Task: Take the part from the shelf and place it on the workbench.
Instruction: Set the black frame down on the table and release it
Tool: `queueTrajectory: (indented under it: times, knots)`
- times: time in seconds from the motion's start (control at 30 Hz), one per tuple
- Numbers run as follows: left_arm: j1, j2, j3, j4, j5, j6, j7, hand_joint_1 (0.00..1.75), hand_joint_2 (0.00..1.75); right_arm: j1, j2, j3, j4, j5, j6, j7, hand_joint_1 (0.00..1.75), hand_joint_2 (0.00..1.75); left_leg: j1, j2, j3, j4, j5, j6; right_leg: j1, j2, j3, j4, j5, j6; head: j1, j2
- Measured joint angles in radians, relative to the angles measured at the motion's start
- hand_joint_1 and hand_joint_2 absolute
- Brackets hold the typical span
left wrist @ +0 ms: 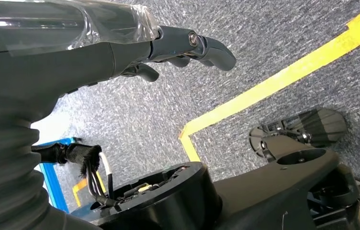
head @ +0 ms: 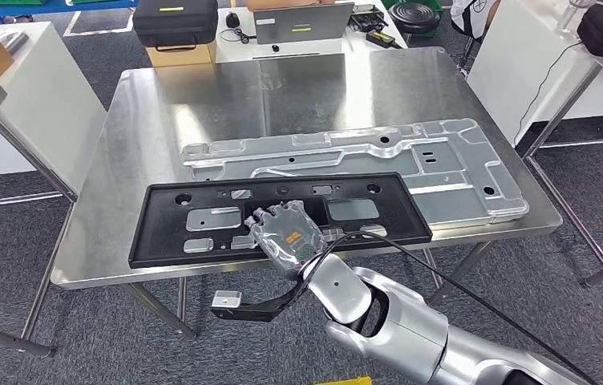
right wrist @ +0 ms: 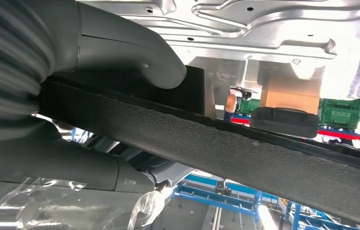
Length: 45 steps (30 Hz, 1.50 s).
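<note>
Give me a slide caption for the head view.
The right hand holds the black plastic panel at the steel workbench's front edge, beside a silver stamped metal part.

The right hand (head: 284,235) hides the black part's (head: 162,227) near edge — fingers (right wrist: 135,52) partly unseen.

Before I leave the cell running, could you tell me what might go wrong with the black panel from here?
The long black plastic panel lies near the near edge of the steel workbench, gripped by the right robot hand; pulling away carelessly could drag it off. It partly overlaps the grey stamped metal sheet, so it may sit unevenly or slide.
</note>
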Motion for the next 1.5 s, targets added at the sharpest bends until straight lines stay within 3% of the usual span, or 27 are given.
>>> queueTrajectory:
  times: [0.17, 0.23, 0.3, 0.37, 0.4, 0.43, 0.47, 0.5, 0.53, 0.57, 0.63, 0.73, 0.8, 0.87, 0.9, 0.93, 0.97, 1.03, 1.1, 1.2, 1.27, 1.33, 1.4, 1.43, 1.47, 1.5]
  knots:
    - [0.000, 0.000, 0.000, 0.000, 0.000, 0.004, 0.000, 0.00, 1.75, -0.001, 0.005, 0.001, 0.000, 0.000, 0.000, 0.000, 1.75, 1.75, -0.003, 0.000, 0.000, -0.003, -0.003, 0.010, -0.003, -0.002, 0.002, -0.004, 0.000, 0.006, 0.000, 0.000]
    - [-0.001, 0.000, 0.000, 0.000, 0.000, 0.004, 0.000, 0.00, 1.75, -0.003, 0.008, 0.000, 0.000, 0.000, 0.000, 0.000, 1.75, 1.75, 0.004, 0.000, 0.012, -0.019, 0.003, 0.018, -0.003, 0.002, -0.002, 0.015, -0.014, 0.012, 0.000, 0.000]
    - [-0.001, 0.000, 0.000, 0.000, 0.000, 0.003, 0.000, 0.00, 1.75, -0.005, 0.009, 0.000, 0.000, 0.000, 0.000, -0.002, 1.75, 1.75, 0.012, 0.000, 0.025, -0.030, 0.008, 0.024, -0.005, 0.010, -0.044, 0.111, -0.065, 0.017, 0.000, 0.000]
    - [0.000, 0.000, 0.000, 0.000, 0.000, 0.003, 0.000, 0.00, 1.75, -0.005, 0.008, 0.002, 0.002, 0.000, 0.000, -0.002, 1.75, 1.75, 0.015, -0.002, 0.028, -0.030, 0.006, 0.024, -0.009, 0.014, -0.117, 0.251, -0.121, 0.023, 0.000, 0.000]
    - [0.001, 0.000, 0.000, 0.000, 0.000, 0.003, 0.000, 0.00, 1.75, -0.004, 0.008, 0.003, 0.003, 0.000, 0.000, -0.002, 1.75, 1.75, 0.017, -0.004, 0.029, -0.030, 0.004, 0.022, -0.013, 0.014, -0.142, 0.291, -0.128, 0.027, 0.000, 0.000]
    - [0.002, 0.000, 0.000, 0.000, 0.000, 0.003, 0.000, 0.00, 1.75, -0.003, 0.007, 0.004, 0.005, 0.000, 0.000, -0.002, 1.75, 1.75, 0.020, -0.006, 0.031, -0.029, 0.002, 0.018, -0.017, 0.014, -0.150, 0.294, -0.116, 0.031, 0.000, 0.000]
    - [0.002, -0.001, 0.000, 0.000, 0.000, 0.003, 0.000, 0.00, 1.75, -0.003, 0.007, 0.005, 0.005, 0.000, 0.000, -0.003, 1.75, 1.75, 0.024, -0.009, 0.034, -0.027, -0.003, 0.012, -0.021, 0.014, -0.134, 0.252, -0.083, 0.036, 0.000, 0.000]
    - [0.002, -0.001, 0.000, 0.000, 0.000, 0.002, 0.001, 0.00, 1.75, -0.003, 0.007, 0.005, 0.006, 0.000, 0.000, -0.003, 1.75, 1.75, 0.030, -0.011, 0.037, -0.023, -0.009, 0.003, -0.027, 0.014, -0.101, 0.178, -0.041, 0.043, 0.001, 0.000]
    - [0.002, 0.000, 0.000, 0.000, 0.000, 0.003, 0.001, 0.00, 1.75, -0.004, 0.007, 0.006, 0.006, 0.000, 0.000, -0.003, 1.75, 1.75, 0.032, -0.014, 0.039, -0.019, -0.016, -0.007, -0.030, 0.017, -0.066, 0.106, -0.011, 0.050, 0.002, 0.000]
    - [0.001, 0.001, 0.000, 0.001, 0.000, 0.003, 0.001, 0.00, 1.75, -0.004, 0.008, 0.007, 0.006, 0.000, 0.000, -0.003, 1.75, 1.75, 0.033, -0.016, 0.039, -0.013, -0.022, -0.017, -0.033, 0.021, -0.040, 0.051, 0.008, 0.051, 0.005, 0.000]
    - [0.001, 0.003, 0.000, 0.001, 0.000, 0.003, 0.002, 0.00, 1.75, -0.003, 0.009, 0.008, 0.008, -0.001, -0.001, -0.004, 1.75, 1.75, 0.032, -0.018, 0.036, -0.012, -0.027, -0.030, -0.031, 0.028, -0.027, 0.019, 0.006, 0.038, 0.010, 0.000]
    - [0.000, 0.003, 0.001, 0.001, 0.000, 0.003, 0.002, 0.00, 1.75, -0.004, 0.011, 0.008, 0.008, -0.002, -0.001, -0.004, 1.75, 1.75, 0.037, -0.015, 0.035, -0.006, -0.036, -0.039, -0.027, 0.028, -0.026, 0.020, 0.002, 0.007, 0.010, 0.000]
    - [-0.002, 0.003, 0.001, 0.001, 0.000, 0.004, 0.001, 0.00, 1.75, -0.005, 0.013, 0.008, 0.008, -0.002, -0.002, -0.004, 1.75, 1.75, 0.036, -0.009, -0.008, 0.086, -0.079, -0.041, -0.026, 0.026, -0.020, 0.018, -0.002, -0.006, 0.010, 0.000]
    - [-0.010, 0.003, 0.003, 0.001, 0.001, 0.004, 0.000, 0.00, 1.75, -0.005, 0.014, 0.008, 0.010, -0.003, -0.002, -0.005, 1.75, 1.75, 0.028, -0.006, -0.090, 0.242, -0.134, -0.038, -0.022, 0.023, -0.015, 0.018, -0.007, -0.014, 0.011, 0.000]
    - [-0.014, 0.003, 0.003, 0.001, 0.001, 0.004, -0.001, 0.00, 1.75, -0.005, 0.014, 0.008, 0.011, -0.003, -0.002, -0.005, 1.75, 1.75, 0.024, -0.006, -0.123, 0.298, -0.145, -0.035, -0.018, 0.022, -0.012, 0.018, -0.010, -0.017, 0.013, 0.000]
    - [-0.017, 0.003, 0.004, 0.001, 0.001, 0.004, -0.001, 0.00, 1.75, -0.004, 0.014, 0.008, 0.012, -0.003, -0.002, -0.006, 1.75, 1.75, 0.020, -0.005, -0.139, 0.317, -0.138, -0.031, -0.014, 0.022, -0.007, 0.018, -0.013, -0.020, 0.014, 0.000]
    - [-0.018, 0.003, 0.004, 0.001, 0.001, 0.004, 0.000, 0.00, 1.75, -0.004, 0.014, 0.008, 0.013, -0.003, -0.002, -0.006, 1.75, 1.75, 0.016, -0.005, -0.132, 0.292, -0.110, -0.024, -0.011, 0.022, -0.001, 0.018, -0.017, -0.022, 0.015, 0.000]
    - [-0.014, 0.003, 0.005, 0.001, 0.000, 0.004, 0.001, 0.00, 1.75, -0.004, 0.015, 0.008, 0.014, -0.003, -0.003, -0.008, 1.75, 1.75, 0.007, -0.004, -0.076, 0.150, -0.028, -0.005, -0.006, 0.024, 0.015, 0.017, -0.027, -0.022, 0.015, 0.000]
    - [-0.007, 0.003, 0.005, 0.001, 0.000, 0.004, 0.003, 0.00, 1.75, -0.006, 0.015, 0.008, 0.015, -0.003, -0.005, -0.008, 1.75, 1.75, -0.002, -0.001, -0.025, 0.033, 0.012, 0.006, -0.001, 0.027, 0.021, 0.017, -0.035, -0.018, 0.016, 0.000]
    - [-0.003, 0.003, 0.005, 0.001, 0.000, 0.004, 0.002, 0.00, 1.75, -0.006, 0.015, 0.008, 0.016, -0.003, -0.006, -0.008, 1.75, 1.75, -0.005, -0.001, -0.012, 0.003, 0.004, 0.008, 0.001, 0.025, 0.019, 0.016, -0.041, -0.006, 0.017, 0.000]
    - [-0.003, 0.002, 0.005, 0.001, 0.000, 0.004, 0.001, 0.00, 1.75, -0.007, 0.015, 0.008, 0.016, -0.003, -0.007, -0.009, 1.75, 1.75, 0.000, -0.004, -0.002, -0.004, 0.003, 0.015, -0.001, 0.023, 0.007, 0.049, -0.060, 0.005, 0.018, 0.000]
    - [-0.002, 0.002, 0.005, 0.001, -0.001, 0.004, 0.002, 0.00, 1.75, -0.007, 0.016, 0.008, 0.016, -0.002, -0.008, -0.009, 1.75, 1.75, 0.003, -0.004, 0.009, -0.008, -0.001, 0.023, -0.002, 0.022, -0.047, 0.162, -0.111, 0.013, 0.020, 0.000]
    - [0.000, 0.002, 0.005, 0.001, -0.001, 0.004, 0.002, 0.00, 1.75, -0.004, 0.014, 0.009, 0.019, -0.003, -0.008, -0.009, 1.75, 1.75, 0.004, -0.004, 0.016, -0.007, -0.008, 0.027, -0.004, 0.022, -0.128, 0.299, -0.154, 0.019, 0.021, 0.000]
    - [0.000, 0.002, 0.005, 0.001, -0.001, 0.004, 0.002, 0.00, 1.75, -0.003, 0.014, 0.009, 0.022, -0.003, -0.008, -0.009, 1.75, 1.75, 0.005, -0.004, 0.020, -0.007, -0.012, 0.027, -0.004, 0.022, -0.153, 0.329, -0.152, 0.020, 0.021, 0.000]
    - [0.001, 0.002, 0.005, 0.001, -0.001, 0.004, 0.002, 0.00, 1.75, -0.002, 0.014, 0.009, 0.023, -0.003, -0.008, -0.009, 1.75, 1.75, 0.006, -0.006, 0.026, -0.007, -0.016, 0.025, -0.005, 0.022, -0.156, 0.315, -0.127, 0.021, 0.022, 0.000]
    - [0.001, 0.002, 0.005, 0.001, -0.001, 0.004, 0.002, 0.00, 1.75, -0.002, 0.014, 0.010, 0.025, -0.003, -0.008, -0.009, 1.75, 1.75, 0.008, -0.008, 0.033, -0.007, -0.022, 0.022, -0.006, 0.022, -0.136, 0.259, -0.085, 0.022, 0.022, 0.000]
